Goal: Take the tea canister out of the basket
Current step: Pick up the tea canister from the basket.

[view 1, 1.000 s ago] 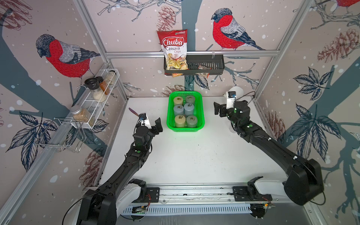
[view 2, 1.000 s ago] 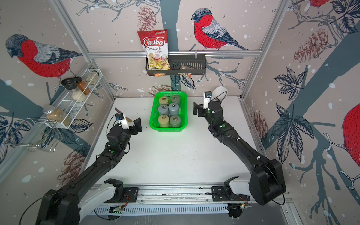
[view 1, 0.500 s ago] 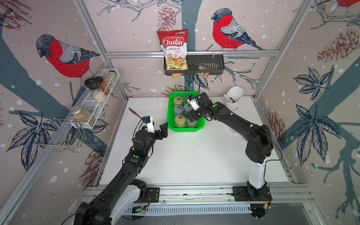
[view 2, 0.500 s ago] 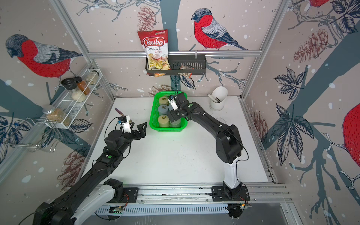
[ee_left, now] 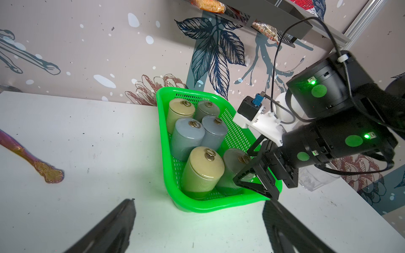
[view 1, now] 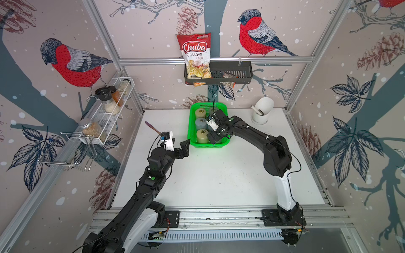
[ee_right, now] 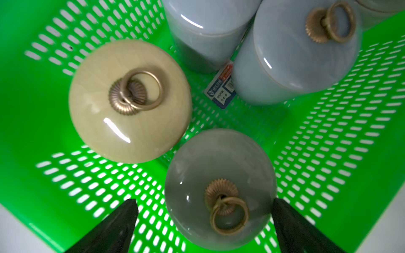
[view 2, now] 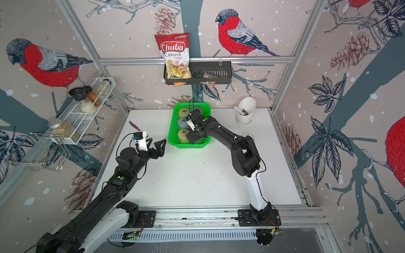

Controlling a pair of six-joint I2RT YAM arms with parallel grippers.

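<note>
The green basket (view 1: 190,127) (view 2: 171,131) (ee_left: 162,135) (ee_right: 32,109) stands at the back middle of the table and holds several ring-lidded tea canisters in cream, blue-grey and grey. My right gripper (view 1: 215,139) (view 2: 194,138) (ee_left: 256,181) (ee_right: 203,201) points down into the basket's near right corner. It is open, with one finger on each side of the grey tea canister (ee_right: 219,173) (ee_left: 232,164) and a gap at only one side. My left gripper (view 1: 179,146) (view 2: 155,143) (ee_left: 198,203) is open and empty, just off the basket's near left corner.
A purple-gold spoon (view 1: 152,128) (ee_left: 32,162) lies on the table left of the basket. A white cup (view 1: 262,111) stands at the back right. A black wall rack (view 1: 232,73) with a chips bag hangs above the basket. A white wire shelf (view 1: 105,114) with jars lines the left wall.
My right arm has swung from the table's right side over the basket and come down around the near grey canister. My left arm has moved slightly right towards the basket's near left corner.
</note>
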